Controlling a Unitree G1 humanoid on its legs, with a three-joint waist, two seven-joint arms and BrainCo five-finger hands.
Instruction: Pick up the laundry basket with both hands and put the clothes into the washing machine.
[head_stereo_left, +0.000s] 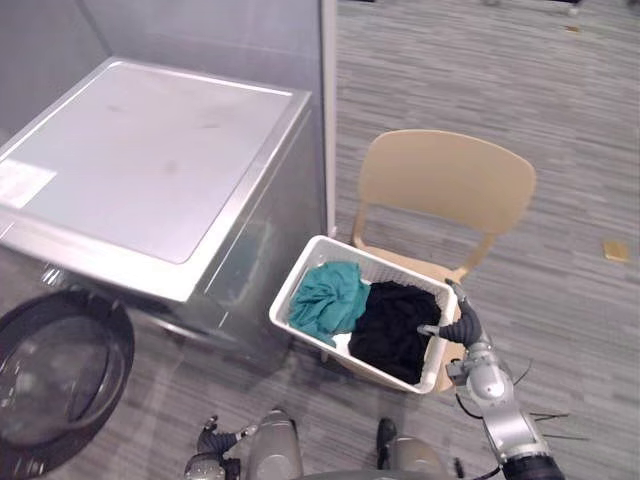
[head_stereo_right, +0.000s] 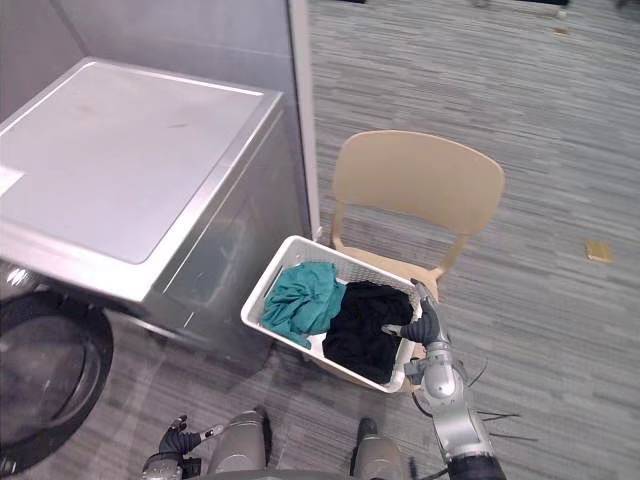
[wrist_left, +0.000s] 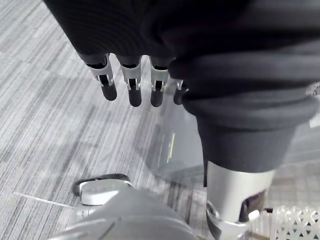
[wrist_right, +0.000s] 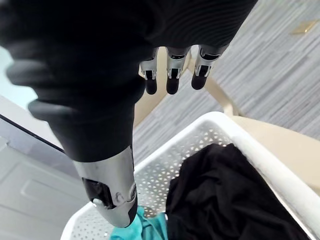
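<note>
Sitting on the seat of a beige plastic chair (head_stereo_left: 445, 185), just beside the front corner of a silver-grey washing machine (head_stereo_left: 150, 170) with its round dark door (head_stereo_left: 60, 370) swung open: white perforated plastic laundry basket (head_stereo_left: 283, 298), holding a crumpled teal cloth (head_stereo_left: 328, 297) on the machine side and a black cloth (head_stereo_left: 392, 330) touching it on the other. At the basket rim away from the machine, right hand (head_stereo_left: 465, 325) with fingers (wrist_right: 172, 80) straight and relaxed, thumb reaching in over the black cloth, gripping nothing. Down low over the grey striped carpet floor (head_stereo_left: 480, 80), well apart from the basket, left hand (wrist_left: 131, 87) with fingers hanging straight, holding nothing
</note>
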